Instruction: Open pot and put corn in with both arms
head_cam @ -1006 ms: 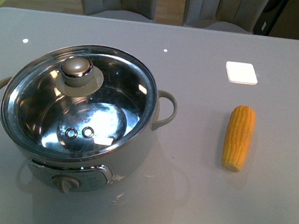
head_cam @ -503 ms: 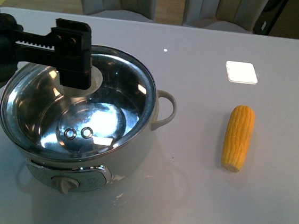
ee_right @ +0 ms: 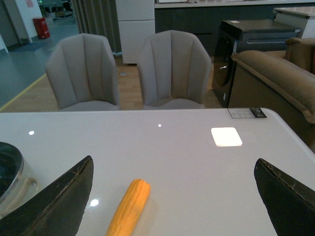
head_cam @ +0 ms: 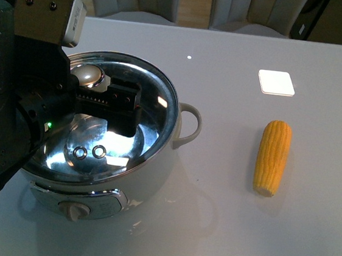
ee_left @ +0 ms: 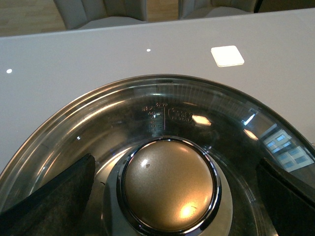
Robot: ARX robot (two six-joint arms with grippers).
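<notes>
Left wrist view: the black boxy left gripper [ee_left: 170, 209] hangs over the lid with its two dark fingers [ee_left: 54, 196] spread wide. One finger stands on each side of the rounded silvery knob [ee_left: 167, 177], and neither touches it. The knob sits at the centre of the steel-rimmed glass lid [ee_left: 211, 105], which lies closed on its vessel.

Front view: the lid covers the large round electric pot [head_cam: 154, 175], which has a white body. A cream loop handle [head_cam: 190, 124] and a front dial [head_cam: 75, 211] show. Through the glass the shiny steel interior holds no food; two small round fittings [head_cam: 89, 151] show on the lid. The bulky left arm [head_cam: 5, 104] hides the pot's left side.

Right wrist view: the right gripper [ee_right: 172, 206] is likewise spread wide and holds nothing. The yellow-orange corn cob [ee_right: 129, 206] lies on the pale grey table [ee_right: 187, 162], outside the pot. In the front view it rests well apart to the right of the pot, its length running away from the robot. A small white square of reflected light shows on the table beyond it. Two grey upholstered chairs [ee_right: 172, 69] stand behind the far table edge.
</notes>
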